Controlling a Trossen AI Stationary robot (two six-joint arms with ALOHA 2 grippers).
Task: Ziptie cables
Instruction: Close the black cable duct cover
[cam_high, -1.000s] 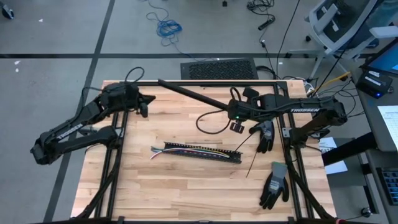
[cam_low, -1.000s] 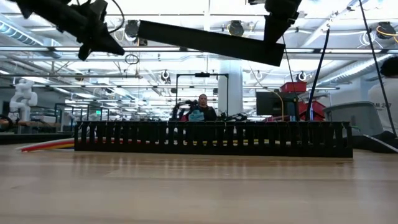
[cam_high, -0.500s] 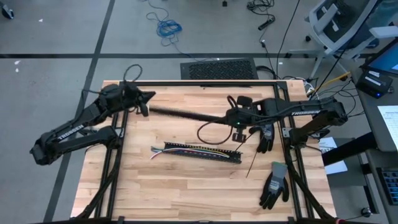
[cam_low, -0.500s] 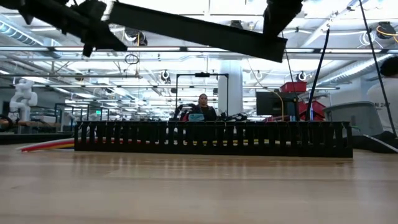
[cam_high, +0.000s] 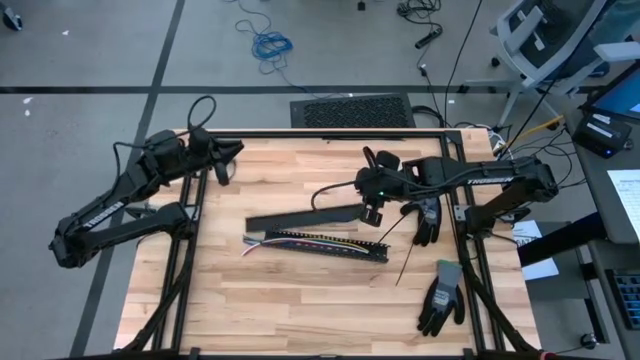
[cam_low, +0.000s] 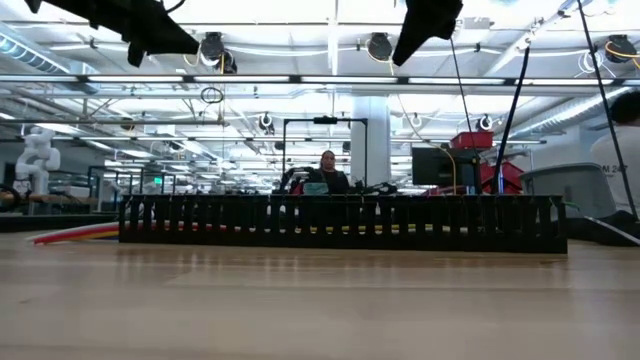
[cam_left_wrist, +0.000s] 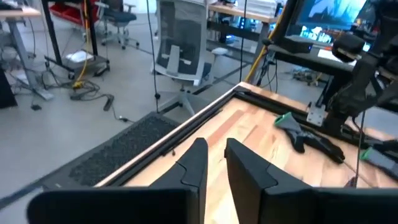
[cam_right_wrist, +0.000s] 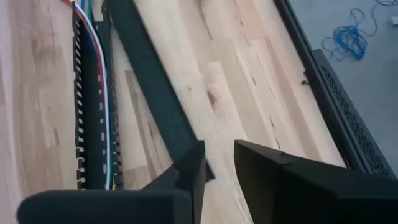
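Note:
The cables are thin coloured wires lying inside a black slotted duct at the table's middle. They also show in the right wrist view, and their loose ends stick out at the duct's left end. A long flat black strip lies on the wood just beyond the duct. My right gripper hangs above the strip's right end, open by a narrow gap, holding nothing. My left gripper is raised near the far left corner, with a narrow gap and empty.
Two grey-and-black gloves lie at the right side. Thin black zip-tie strips lie between the gloves and the duct. Black frame rails run along the table's sides. A person sits far behind the table.
The long black strip was aloft at my right gripper, slanting toward the far left. It has come down and now lies flat on the table beside the duct, out of my right gripper. My left gripper has risen a little.

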